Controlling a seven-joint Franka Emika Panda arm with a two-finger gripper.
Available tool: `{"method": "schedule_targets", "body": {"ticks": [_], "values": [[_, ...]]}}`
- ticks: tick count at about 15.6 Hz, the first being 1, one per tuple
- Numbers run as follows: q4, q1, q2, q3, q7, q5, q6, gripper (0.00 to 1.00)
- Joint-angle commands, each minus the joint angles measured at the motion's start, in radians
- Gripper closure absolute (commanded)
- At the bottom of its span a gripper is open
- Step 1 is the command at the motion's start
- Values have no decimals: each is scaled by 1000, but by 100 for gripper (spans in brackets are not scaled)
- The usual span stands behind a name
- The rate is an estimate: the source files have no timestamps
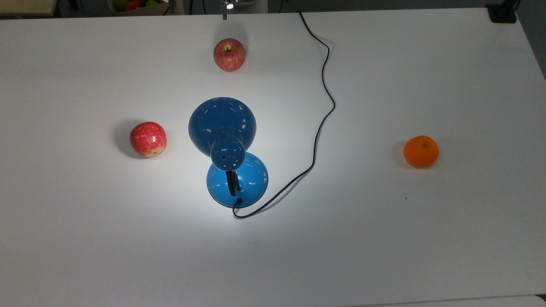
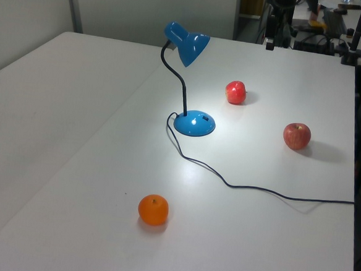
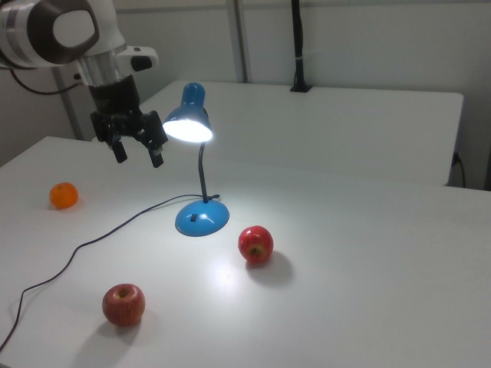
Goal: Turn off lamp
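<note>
The gripper (image 3: 138, 152) hangs in the air with its fingers spread and nothing held. Just to its right in the right view stands the lit blue desk lamp (image 3: 196, 153), shade glowing over the white table (image 3: 345, 230). Below the gripper the lamp's cord (image 3: 100, 234) trails; one red apple lies lower right, another almost straight below, an orange (image 3: 64, 195) lower left.

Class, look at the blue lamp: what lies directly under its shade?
Under the lamp shade: brightly lit bare table and part of the round base. In the top view the shade covers the rest.
</note>
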Motion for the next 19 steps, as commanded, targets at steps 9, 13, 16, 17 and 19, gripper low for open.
{"method": "schedule_targets", "body": {"ticks": [9,13,16,17,19], "values": [[26,7,19,-11,10,16,-36,11],[24,8,22,-11,5,16,-34,68],[23,8,22,-11,-12,16,-31,100],[23,8,22,-11,-32,16,-34,100],[21,7,22,-11,-56,16,-33,100]]}}
